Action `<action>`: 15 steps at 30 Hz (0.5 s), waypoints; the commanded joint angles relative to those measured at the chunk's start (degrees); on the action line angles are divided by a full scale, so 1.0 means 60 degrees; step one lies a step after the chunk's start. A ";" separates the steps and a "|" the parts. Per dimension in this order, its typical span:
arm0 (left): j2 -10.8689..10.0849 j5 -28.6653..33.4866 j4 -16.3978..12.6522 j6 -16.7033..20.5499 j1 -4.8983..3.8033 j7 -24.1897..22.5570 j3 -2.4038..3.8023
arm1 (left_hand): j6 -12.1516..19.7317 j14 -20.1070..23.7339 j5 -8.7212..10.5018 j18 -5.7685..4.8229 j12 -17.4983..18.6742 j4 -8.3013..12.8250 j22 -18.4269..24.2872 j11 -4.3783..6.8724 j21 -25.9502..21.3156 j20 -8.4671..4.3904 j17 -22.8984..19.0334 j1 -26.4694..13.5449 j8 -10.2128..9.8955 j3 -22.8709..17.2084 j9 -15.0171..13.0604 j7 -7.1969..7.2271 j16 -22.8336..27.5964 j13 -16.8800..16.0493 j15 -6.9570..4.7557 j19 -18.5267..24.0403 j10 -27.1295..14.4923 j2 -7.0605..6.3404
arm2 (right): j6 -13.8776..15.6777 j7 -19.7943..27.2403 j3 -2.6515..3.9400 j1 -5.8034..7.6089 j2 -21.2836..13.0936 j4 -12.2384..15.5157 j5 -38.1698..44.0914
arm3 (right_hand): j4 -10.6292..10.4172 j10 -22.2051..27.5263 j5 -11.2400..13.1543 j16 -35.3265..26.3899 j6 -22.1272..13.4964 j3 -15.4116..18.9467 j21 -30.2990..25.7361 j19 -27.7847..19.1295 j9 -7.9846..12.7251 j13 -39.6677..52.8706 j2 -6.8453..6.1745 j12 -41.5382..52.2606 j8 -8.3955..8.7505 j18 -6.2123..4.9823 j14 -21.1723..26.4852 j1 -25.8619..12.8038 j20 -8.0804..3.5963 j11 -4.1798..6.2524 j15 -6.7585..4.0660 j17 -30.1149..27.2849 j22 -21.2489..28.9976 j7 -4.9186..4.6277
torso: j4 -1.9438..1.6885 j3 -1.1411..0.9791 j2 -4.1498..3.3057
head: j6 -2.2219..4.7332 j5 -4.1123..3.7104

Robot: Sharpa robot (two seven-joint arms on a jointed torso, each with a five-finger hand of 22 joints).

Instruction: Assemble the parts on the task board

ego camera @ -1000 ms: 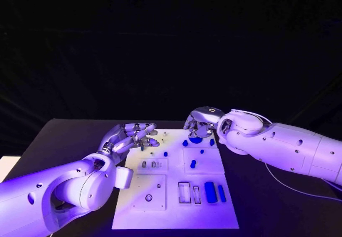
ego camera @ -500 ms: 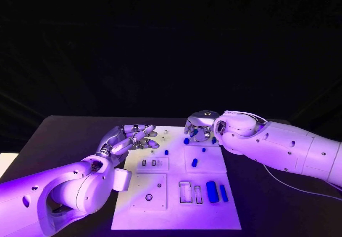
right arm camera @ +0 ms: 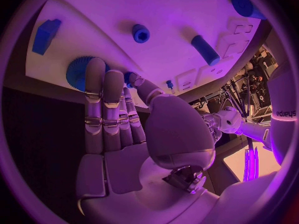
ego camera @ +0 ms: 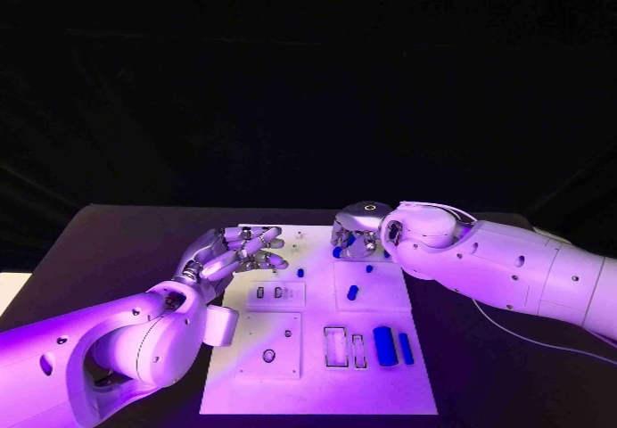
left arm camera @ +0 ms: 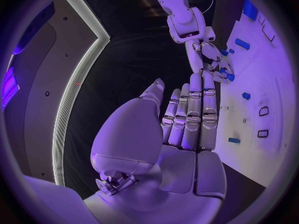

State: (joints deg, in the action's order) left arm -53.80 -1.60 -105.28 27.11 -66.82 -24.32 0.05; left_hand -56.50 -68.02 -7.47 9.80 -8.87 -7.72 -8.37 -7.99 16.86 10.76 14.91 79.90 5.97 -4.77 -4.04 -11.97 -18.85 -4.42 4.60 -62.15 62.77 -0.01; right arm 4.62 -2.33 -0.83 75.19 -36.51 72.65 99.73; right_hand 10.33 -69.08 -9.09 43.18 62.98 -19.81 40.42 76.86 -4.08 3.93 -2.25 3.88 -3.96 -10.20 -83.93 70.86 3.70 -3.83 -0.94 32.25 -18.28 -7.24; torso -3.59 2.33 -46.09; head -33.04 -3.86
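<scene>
Head view: black table (ego camera: 116,241) bears white task board (ego camera: 315,392); left robot hand (ego camera: 242,250) spread, right robot hand (ego camera: 357,234) unclear.

Blue gear (right arm camera: 79,72) half hidden behind right hand's fingers (right arm camera: 94,99); small blue part (right arm camera: 130,78) at thumb tip too covered to identify, not yet pinched; round blue part (right arm camera: 241,4) cut by circle's rim.

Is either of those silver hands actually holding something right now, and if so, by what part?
The left hand holds nothing, fingers straight over the task board's edge. The right hand is at a small blue part, not yet closed on it; which part it is cannot be told.
</scene>
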 commanded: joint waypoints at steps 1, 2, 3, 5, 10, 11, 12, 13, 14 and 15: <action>0.0033 0.0045 -0.0015 -0.0265 -0.0013 0.0032 0.0011 | 0.0058 -0.0042 -0.0034 0.0088 0.0063 0.0075 -0.0017 -0.0053 0.0062 -0.0022 0.0032 0.0091 -0.0079 0.0016 0.0015 -0.0032 -0.0052 0.0017 -0.0006 -0.0068 -0.0064 -0.0019 | -0.0268 0.0069 0.0002 -0.0011 0.0038 -0.0023 0.0106 | -0.0056 -0.0071 0.0047 0.0237 0.0107 -0.0088 0.0104 -0.0019 -0.0020 -0.0009 0.0046 0.0018 -0.0042 -0.0013 -0.0356 -0.0073 0.0031 0.0045 -0.0094 0.0235 -0.0057 0.0029 | -0.0002 0.0003 -0.0052 | -0.0006 0.0014; 0.0040 0.0046 -0.0005 -0.0275 -0.0013 0.0056 0.0012 | 0.0085 -0.0034 -0.0035 0.0085 0.0080 0.0092 -0.0021 -0.0061 0.0063 -0.0023 0.0052 0.0105 -0.0095 0.0012 0.0019 -0.0043 -0.0066 0.0021 -0.0002 -0.0072 -0.0087 -0.0024 | -0.0286 0.0103 0.0002 -0.0013 0.0049 -0.0031 0.0076 | -0.0086 -0.0107 0.0063 0.0408 0.0141 -0.0122 0.0182 -0.0027 -0.0025 -0.0007 0.0057 0.0023 -0.0046 -0.0014 -0.0356 -0.0067 0.0031 0.0057 -0.0103 0.0405 -0.0117 0.0038 | -0.0005 0.0002 -0.0057 | -0.0017 0.0005; 0.0043 0.0046 0.0003 -0.0281 -0.0013 0.0069 0.0012 | 0.0096 -0.0029 -0.0036 0.0084 0.0086 0.0100 -0.0022 -0.0065 0.0063 -0.0023 0.0062 0.0110 -0.0102 0.0010 0.0021 -0.0047 -0.0073 0.0023 0.0000 -0.0073 -0.0096 -0.0024 | -0.0288 0.0124 0.0002 -0.0014 0.0056 -0.0034 0.0062 | -0.0100 -0.0127 0.0070 0.0514 0.0163 -0.0144 0.0277 -0.0017 -0.0029 -0.0006 0.0064 0.0025 -0.0050 -0.0003 -0.0358 -0.0059 0.0031 0.0063 -0.0109 0.0512 -0.0224 0.0044 | -0.0007 -0.0002 -0.0066 | -0.0016 0.0004; 0.0045 0.0046 0.0017 -0.0286 -0.0013 0.0093 0.0012 | 0.0109 -0.0024 -0.0037 0.0083 0.0092 0.0109 -0.0024 -0.0069 0.0064 -0.0024 0.0074 0.0119 -0.0110 0.0004 0.0022 -0.0052 -0.0081 0.0026 0.0001 -0.0075 -0.0107 -0.0022 | -0.0274 0.0166 0.0002 -0.0016 0.0065 -0.0034 0.0034 | -0.0128 -0.0174 0.0078 0.0714 0.0213 -0.0187 0.0468 0.0000 -0.0038 -0.0003 0.0074 0.0030 -0.0059 0.0017 -0.0358 -0.0040 0.0029 0.0075 -0.0121 0.0711 -0.0438 0.0055 | -0.0009 -0.0006 -0.0074 | -0.0027 0.0005; 0.0043 0.0047 0.0037 -0.0292 -0.0013 0.0136 0.0013 | 0.0131 -0.0008 -0.0041 0.0081 0.0100 0.0138 -0.0029 -0.0075 0.0065 -0.0025 0.0102 0.0149 -0.0123 -0.0017 0.0023 -0.0060 -0.0100 0.0031 0.0003 -0.0078 -0.0127 -0.0011 | -0.0203 0.0266 0.0002 -0.0019 0.0069 -0.0011 -0.0060 | -0.0191 -0.0287 0.0087 0.1208 0.0339 -0.0283 0.0962 0.0055 -0.0064 0.0003 0.0093 0.0039 -0.0087 0.0080 -0.0371 0.0003 0.0019 0.0104 -0.0148 0.1210 -0.1014 0.0087 | -0.0018 -0.0003 -0.0107 | -0.0004 -0.0007; 0.0042 0.0047 0.0040 -0.0285 -0.0013 0.0146 0.0013 | 0.0134 -0.0002 -0.0042 0.0080 0.0101 0.0150 -0.0031 -0.0075 0.0066 -0.0027 0.0114 0.0163 -0.0125 -0.0030 0.0022 -0.0062 -0.0108 0.0033 0.0003 -0.0079 -0.0133 -0.0002 | -0.0190 0.0279 0.0002 -0.0020 0.0070 -0.0009 -0.0082 | -0.0203 -0.0308 0.0088 0.1308 0.0363 -0.0303 0.1059 0.0066 -0.0069 0.0004 0.0100 0.0039 -0.0091 0.0092 -0.0375 0.0013 0.0016 0.0110 -0.0152 0.1312 -0.1128 0.0092 | -0.0022 -0.0006 -0.0118 | -0.0001 -0.0006; 0.0041 0.0047 0.0042 -0.0273 -0.0013 0.0158 0.0013 | 0.0135 0.0000 -0.0042 0.0080 0.0102 0.0150 -0.0031 -0.0076 0.0066 -0.0027 0.0116 0.0165 -0.0126 -0.0033 0.0022 -0.0062 -0.0110 0.0033 0.0003 -0.0080 -0.0134 0.0002 | -0.0157 0.0292 0.0002 -0.0020 0.0072 -0.0006 -0.0114 | -0.0231 -0.0336 0.0089 0.1433 0.0391 -0.0346 0.1186 0.0058 -0.0076 0.0002 0.0104 0.0028 -0.0088 0.0106 -0.0361 0.0029 0.0015 0.0112 -0.0161 0.1420 -0.1251 0.0102 | -0.0020 -0.0006 -0.0125 | 0.0013 -0.0006; 0.0041 0.0048 0.0044 -0.0270 -0.0013 0.0166 0.0013 | 0.0137 0.0002 -0.0043 0.0079 0.0102 0.0152 -0.0032 -0.0077 0.0066 -0.0027 0.0120 0.0168 -0.0127 -0.0039 0.0022 -0.0063 -0.0113 0.0034 0.0003 -0.0080 -0.0136 0.0010 | -0.0114 0.0295 0.0002 -0.0020 0.0072 -0.0003 -0.0139 | -0.0245 -0.0349 0.0084 0.1485 0.0407 -0.0375 0.1241 0.0047 -0.0080 0.0001 0.0116 0.0023 -0.0087 0.0109 -0.0350 0.0044 0.0013 0.0116 -0.0161 0.1465 -0.1302 0.0104 | -0.0017 -0.0009 -0.0133 | 0.0043 -0.0010; 0.0040 0.0049 0.0048 -0.0267 -0.0013 0.0175 0.0013 | 0.0137 0.0002 -0.0043 0.0079 0.0102 0.0152 -0.0032 -0.0077 0.0066 -0.0027 0.0120 0.0168 -0.0127 -0.0039 0.0022 -0.0063 -0.0113 0.0034 0.0003 -0.0080 -0.0136 0.0010 | -0.0038 0.0297 0.0002 -0.0020 0.0069 0.0003 -0.0169 | -0.0253 -0.0386 0.0076 0.1629 0.0450 -0.0436 0.1382 0.0062 -0.0091 0.0005 0.0160 0.0027 -0.0100 0.0124 -0.0354 0.0092 0.0005 0.0127 -0.0175 0.1615 -0.1469 0.0111 | -0.0017 -0.0006 -0.0133 | 0.0043 -0.0011; 0.0040 0.0050 0.0051 -0.0264 -0.0013 0.0183 0.0013 | 0.0138 0.0003 -0.0043 0.0079 0.0102 0.0152 -0.0032 -0.0077 0.0066 -0.0027 0.0121 0.0168 -0.0127 -0.0040 0.0022 -0.0063 -0.0113 0.0034 0.0003 -0.0080 -0.0136 0.0011 | 0.0071 0.0298 0.0002 -0.0021 0.0065 0.0012 -0.0203 | -0.0265 -0.0423 0.0078 0.1760 0.0488 -0.0485 0.1505 0.0080 -0.0102 0.0009 0.0201 0.0034 -0.0112 0.0139 -0.0362 0.0123 -0.0002 0.0138 -0.0185 0.1753 -0.1618 0.0117 | -0.0016 -0.0008 -0.0143 | 0.0031 -0.0013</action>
State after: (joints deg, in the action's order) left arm -53.65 -1.43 -104.95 26.67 -66.82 -23.41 0.08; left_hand -56.19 -68.02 -7.47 9.80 -8.44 -7.18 -8.48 -8.49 17.09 10.55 15.56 80.36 5.41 -4.99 -3.97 -12.28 -19.35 -4.30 4.61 -62.35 62.25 0.00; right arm 4.56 -1.32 -0.66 75.28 -36.18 72.65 99.13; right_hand 8.83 -71.19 -8.72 53.17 65.36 -22.40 48.88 76.86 -4.43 3.92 -1.85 3.88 -4.35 -10.20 -83.94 71.00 3.70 -2.98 -1.77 42.17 -27.36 -6.50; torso -3.68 2.30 -46.78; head -32.91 -3.89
